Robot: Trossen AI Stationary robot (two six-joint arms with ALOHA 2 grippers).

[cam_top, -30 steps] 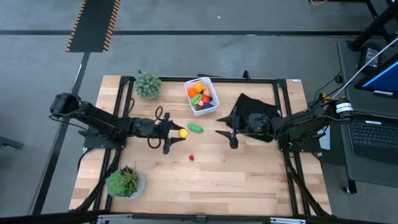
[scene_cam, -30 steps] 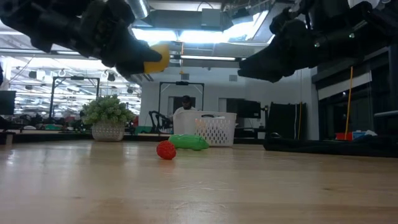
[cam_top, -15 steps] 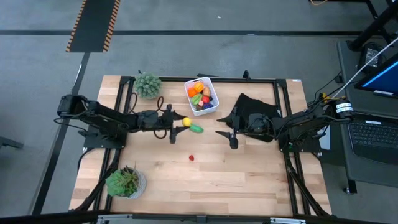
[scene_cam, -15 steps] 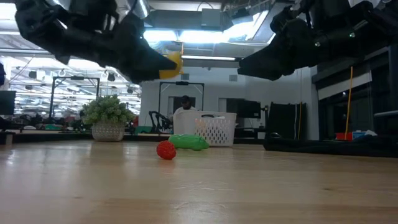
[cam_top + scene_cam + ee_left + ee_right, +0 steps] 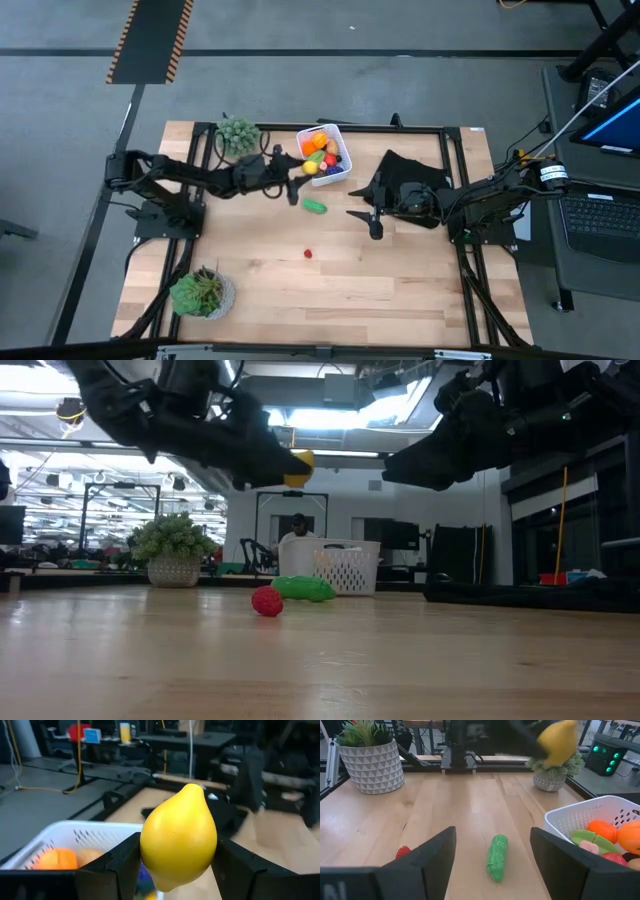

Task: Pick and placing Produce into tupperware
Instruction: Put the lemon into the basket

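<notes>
My left gripper [image 5: 303, 172] is shut on a yellow toy lemon [image 5: 310, 168] and hovers above the near-left rim of the white tub [image 5: 335, 172], which holds several toy fruits. The lemon also shows high above the table in the low view [image 5: 297, 468]. A green cucumber [image 5: 315, 207] and a small red fruit [image 5: 308, 254] lie on the wood. My right gripper [image 5: 365, 216] hangs open in the air, right of the cucumber and beside the black cloth [image 5: 405, 180]. My left gripper pinches the lemon across its widest part [image 5: 178, 837], one finger [image 5: 112, 865] on each side. The fingers reach in roughly level from the table's left. The lemon is lifted clear, above the tub's rim [image 5: 75, 827], with its pointed end turned away from the wrist.
Two potted plants stand on the table's left half, one at the far edge [image 5: 238, 136] and one at the near edge [image 5: 203, 292]. The black cloth lies right of the tub. Bare wood stretches across the near half. A person sits in the room behind [image 5: 297, 532].
My left gripper has carried the lemon toward the far edge and to the right, from beside the cucumber to above the tub's near-left rim, staying shut on it and high above the table. The cucumber and the red fruit have not moved.
</notes>
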